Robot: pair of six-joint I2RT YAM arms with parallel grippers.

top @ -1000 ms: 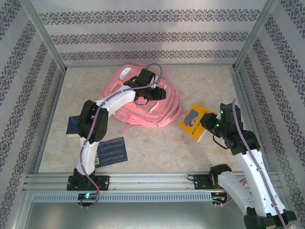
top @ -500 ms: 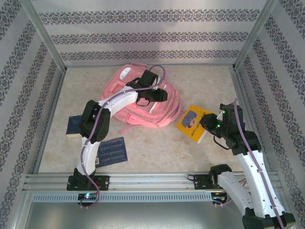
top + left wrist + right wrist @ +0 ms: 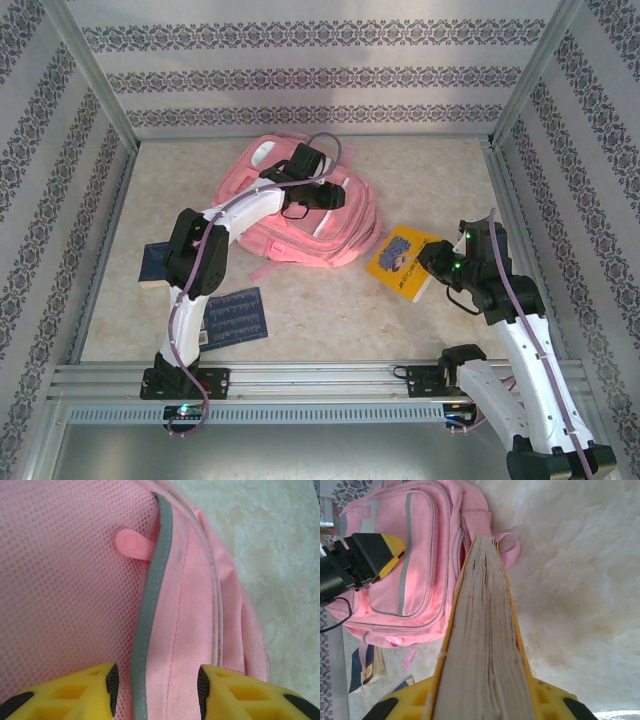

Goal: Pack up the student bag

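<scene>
Your left claw (image 3: 155,682) hangs open over the bag (image 3: 340,235), which lies at twelve o'clock on the worktop (image 3: 330,320); your right claw (image 3: 435,262) grips a yellow book (image 3: 398,255) at three o'clock.

Nothing on the student bag (image 3: 340,236) or yellow book (image 3: 399,258) is legible.

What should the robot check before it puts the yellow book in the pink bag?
1. Right gripper clamps the yellow book: ok.
2. Left gripper is open above the student bag: ok.
3. Left gripper is holding the bag's fabric: not ok, nothing pinched.
4. Bag is unzipped wide enough: cannot tell.
5. Nothing lies between book and bag: ok.
</scene>
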